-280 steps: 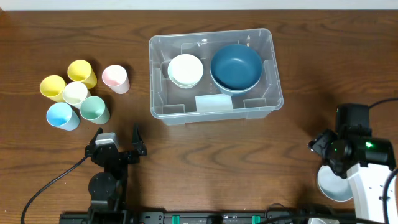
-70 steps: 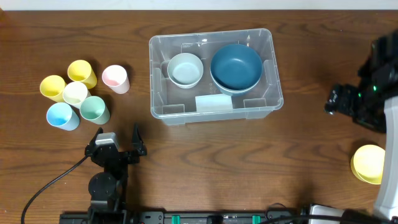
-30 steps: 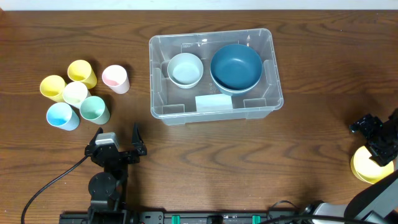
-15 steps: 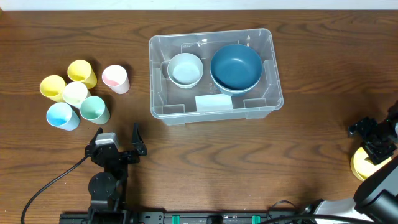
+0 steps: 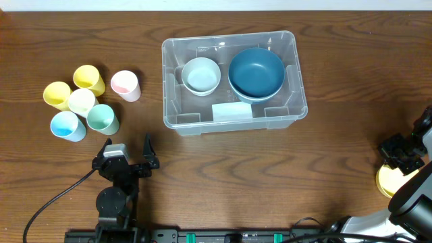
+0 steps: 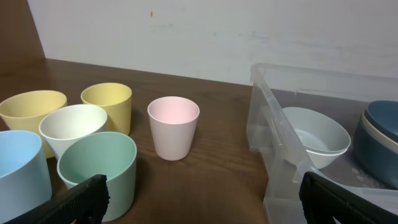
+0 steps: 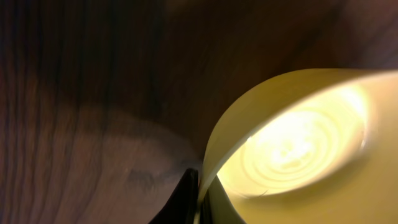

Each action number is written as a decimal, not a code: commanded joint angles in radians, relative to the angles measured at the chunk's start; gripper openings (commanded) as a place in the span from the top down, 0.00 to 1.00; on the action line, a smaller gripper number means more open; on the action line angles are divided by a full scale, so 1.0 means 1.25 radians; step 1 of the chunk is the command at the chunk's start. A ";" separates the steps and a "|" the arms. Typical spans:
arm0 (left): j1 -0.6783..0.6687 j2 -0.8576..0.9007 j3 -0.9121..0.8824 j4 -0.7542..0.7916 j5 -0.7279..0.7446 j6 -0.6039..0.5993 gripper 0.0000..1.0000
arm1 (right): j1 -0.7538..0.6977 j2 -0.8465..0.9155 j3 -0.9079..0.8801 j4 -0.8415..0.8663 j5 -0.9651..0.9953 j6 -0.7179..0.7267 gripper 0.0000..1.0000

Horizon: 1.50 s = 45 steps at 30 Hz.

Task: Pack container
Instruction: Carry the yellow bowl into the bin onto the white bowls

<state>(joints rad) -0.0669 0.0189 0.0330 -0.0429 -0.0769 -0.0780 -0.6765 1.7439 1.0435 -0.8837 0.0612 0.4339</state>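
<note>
Upper centre of the overhead view, resting on the counter (image 5: 351,61): the container (image 5: 170,101), clear and rectangular, upright and uncovered. Inside it, toward the left, a pale bowl (image 5: 201,75); toward the right, just beside it, a dark blue bowl (image 5: 256,71) with a lighter rim showing beneath.

At the left of the frame, well apart from the container, a tight cluster of cups, all upright: two yellow cups (image 5: 89,79) at the top and left, a cream cup (image 5: 82,101) in the middle, a green cup (image 5: 102,119) and a blue cup (image 5: 67,125) below, a pink cup (image 5: 125,86) at the cluster's right.

Lower left, near the frame's bottom edge: the left claw (image 5: 128,152), spread wide with nothing between its fingers, facing the cups and the container's left wall.

Far lower right, at the frame's edge: the right claw (image 5: 403,154), pinched closed on the rim of a yellow bowl (image 5: 390,179), well apart from the container. In the right wrist view, one dark fingertip (image 7: 188,193) pressed against the bowl's outer wall.
</note>
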 commanded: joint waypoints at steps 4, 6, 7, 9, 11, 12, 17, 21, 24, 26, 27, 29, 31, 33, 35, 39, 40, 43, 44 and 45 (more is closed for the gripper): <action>0.002 -0.001 -0.023 -0.019 -0.001 0.002 0.02 | 0.001 0.009 -0.008 0.063 -0.069 -0.037 0.99; 0.002 -0.001 -0.023 -0.019 -0.001 0.002 0.02 | 0.010 0.009 -0.006 0.088 -0.126 -0.061 0.99; 0.002 -0.001 -0.023 -0.019 -0.001 0.002 0.02 | 0.018 0.009 -0.002 0.095 -0.143 -0.065 0.99; 0.002 -0.001 -0.023 -0.019 -0.001 0.002 0.02 | 0.043 0.009 0.013 0.098 -0.141 -0.077 0.99; 0.002 -0.001 -0.023 -0.019 -0.001 0.002 0.02 | 0.085 0.009 0.041 0.082 -0.113 -0.081 0.99; 0.002 -0.001 -0.023 -0.019 -0.001 0.002 0.02 | 0.108 0.009 0.057 0.073 -0.109 -0.087 0.99; 0.002 -0.001 -0.023 -0.019 -0.001 0.002 0.02 | 0.236 0.008 0.201 -0.016 -0.080 -0.112 0.99; 0.002 -0.001 -0.023 -0.019 -0.001 0.002 0.02 | 0.327 0.009 0.365 -0.120 -0.073 -0.130 0.99; 0.002 -0.001 -0.023 -0.019 -0.001 0.002 0.02 | 0.386 0.008 0.483 -0.194 -0.083 -0.142 0.99; 0.002 -0.001 -0.023 -0.019 -0.001 0.002 0.02 | 0.432 0.008 0.563 -0.240 -0.109 -0.169 0.99; 0.002 -0.001 -0.023 -0.019 -0.001 0.002 0.02 | 0.456 0.008 0.597 -0.255 -0.122 -0.183 0.99; 0.002 -0.001 -0.023 -0.019 -0.001 0.002 0.02 | 0.514 0.008 0.654 -0.273 -0.146 -0.219 0.99; 0.002 -0.001 -0.023 -0.019 -0.001 0.002 0.02 | 0.595 0.008 0.698 -0.277 -0.140 -0.248 0.99; 0.002 -0.001 -0.023 -0.019 -0.001 0.002 0.02 | 0.656 0.008 0.711 -0.268 -0.120 -0.253 0.99; 0.002 -0.001 -0.023 -0.019 -0.001 0.002 0.02 | 0.731 0.008 0.714 -0.242 -0.084 -0.262 0.99; 0.002 -0.001 -0.023 -0.019 -0.001 0.002 0.02 | 0.881 0.014 0.714 -0.178 -0.005 -0.280 0.99; 0.002 -0.001 -0.023 -0.019 -0.001 0.002 0.02 | 0.912 0.018 0.714 -0.161 0.013 -0.281 0.99; 0.002 -0.001 -0.023 -0.019 -0.001 0.002 0.02 | 0.993 0.031 0.713 -0.110 0.050 -0.296 0.99; 0.002 -0.001 -0.023 -0.019 -0.001 0.002 0.02 | 1.014 0.036 0.713 -0.096 0.056 -0.302 0.99; 0.002 -0.001 -0.023 -0.019 -0.001 0.002 0.02 | 1.035 0.048 0.713 -0.078 0.056 -0.311 0.99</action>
<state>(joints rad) -0.0673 0.0189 0.0330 -0.0433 -0.0769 -0.0780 0.5671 1.7695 1.9171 -1.0073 0.0570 0.0925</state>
